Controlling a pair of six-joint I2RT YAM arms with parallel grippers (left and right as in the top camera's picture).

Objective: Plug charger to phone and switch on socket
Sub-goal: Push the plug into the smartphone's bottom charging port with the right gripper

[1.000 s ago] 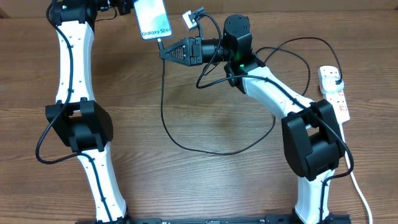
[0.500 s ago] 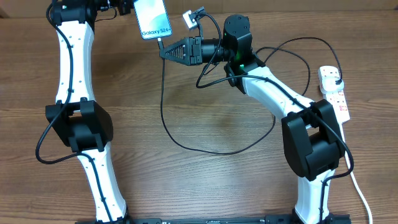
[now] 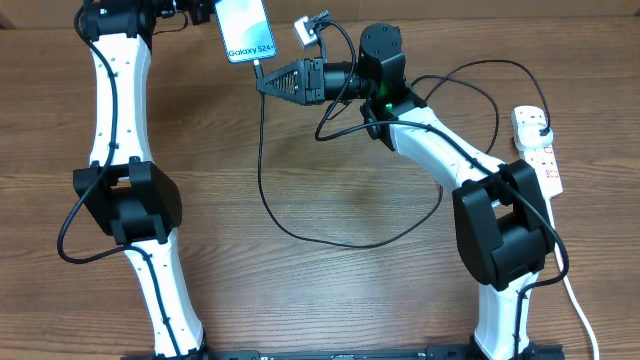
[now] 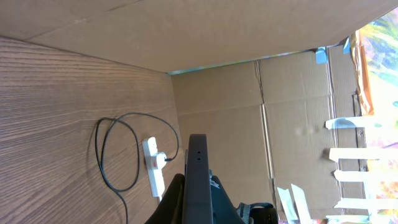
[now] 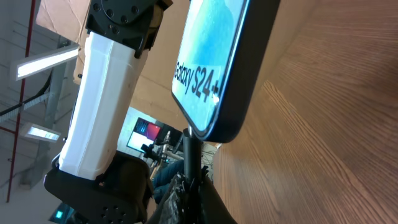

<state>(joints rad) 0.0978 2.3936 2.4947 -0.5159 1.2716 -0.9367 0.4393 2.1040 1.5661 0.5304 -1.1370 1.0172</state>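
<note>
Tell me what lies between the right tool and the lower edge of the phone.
Only the charger: its connector tip reaches from the shut right tool up to the phone. The right wrist view shows this.

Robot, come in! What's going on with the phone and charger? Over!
Left gripper shut on the phone. Right gripper shut on the charger, tip at phone's bottom edge. Nothing blocking.

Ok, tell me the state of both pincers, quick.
Left pincer: closed, holding the phone.
Right pincer: closed, holding the charger by its connector end, at the phone's bottom edge.
</note>
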